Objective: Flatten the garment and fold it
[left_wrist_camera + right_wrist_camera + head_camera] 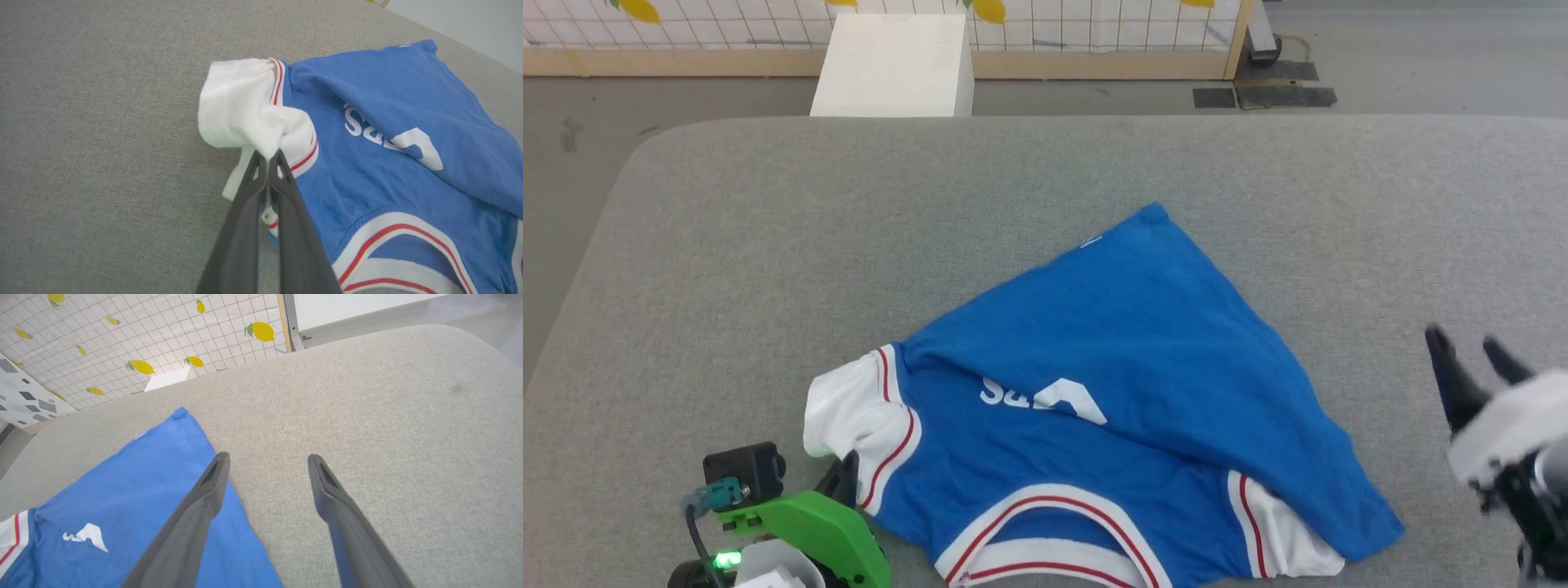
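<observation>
1. Under both your grippers is the big grey table. Its soft top runs on far past their tips, so I think you have room to pull cloth out wide.
2. Between the two grippers, the garment lies on the table. It is not flat yet.
3. Near your right gripper, a big blue flap of the shirt is flipped over the front. It hides most of the white letters. I think this flap has to be turned back before any folding.
4. At the tips of your left gripper is a white sleeve, all bunched up. The fingers are pressed together and pinch a bit of that sleeve.
5. To do this step well, pull the sleeve slowly out and away from the shirt. Stay low, close to the table. If you tug fast, the whole shirt may slide along and stay crumpled.
6. Your right gripper's fingers are spread apart and hold nothing. It hangs over the table with the blue edge just beside one finger. I would bring it down onto that flap so both sides get pulled evenly.
</observation>
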You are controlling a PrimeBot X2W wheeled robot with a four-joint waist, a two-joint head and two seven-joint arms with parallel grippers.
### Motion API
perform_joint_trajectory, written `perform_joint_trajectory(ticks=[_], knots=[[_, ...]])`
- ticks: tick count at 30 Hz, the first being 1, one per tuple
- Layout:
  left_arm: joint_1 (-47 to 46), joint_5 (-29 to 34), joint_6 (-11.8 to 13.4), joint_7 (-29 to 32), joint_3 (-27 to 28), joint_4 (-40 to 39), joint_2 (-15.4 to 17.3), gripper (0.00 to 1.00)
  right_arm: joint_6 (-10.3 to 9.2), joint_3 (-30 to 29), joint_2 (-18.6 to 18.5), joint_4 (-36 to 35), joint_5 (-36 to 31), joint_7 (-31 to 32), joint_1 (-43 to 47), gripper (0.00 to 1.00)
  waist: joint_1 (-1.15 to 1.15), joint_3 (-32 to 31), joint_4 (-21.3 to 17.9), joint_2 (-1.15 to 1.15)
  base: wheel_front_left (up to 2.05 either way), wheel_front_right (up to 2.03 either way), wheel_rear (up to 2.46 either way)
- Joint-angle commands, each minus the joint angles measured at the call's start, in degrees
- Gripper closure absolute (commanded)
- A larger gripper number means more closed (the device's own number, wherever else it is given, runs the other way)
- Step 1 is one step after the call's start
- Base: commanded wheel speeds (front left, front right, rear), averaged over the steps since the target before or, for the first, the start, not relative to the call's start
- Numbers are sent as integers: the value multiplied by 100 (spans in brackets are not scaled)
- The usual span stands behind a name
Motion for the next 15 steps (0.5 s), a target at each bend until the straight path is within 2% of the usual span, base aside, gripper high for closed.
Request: perform_joint_trajectory(ticks=[1, 6, 15], knots=[[-68, 24, -21, -46, 16, -27, 5, 100, -6, 56, 22, 98, 34, -91, -318, 0, 0, 125, 58, 0, 0, 0, 0], [-185, 55, -15, -84, 40, -145, 16, 100, -6, 296, 23, 787, -201, -65, -1502, 0, 0, 506, 219, 0, 0, 0, 0], [-635, 153, -194, -130, -106, -365, -41, 100, -6, 1319, -155, 2379, -1364, 406, -3630, 0, 0, 1424, 821, 0, 0, 0, 0]])
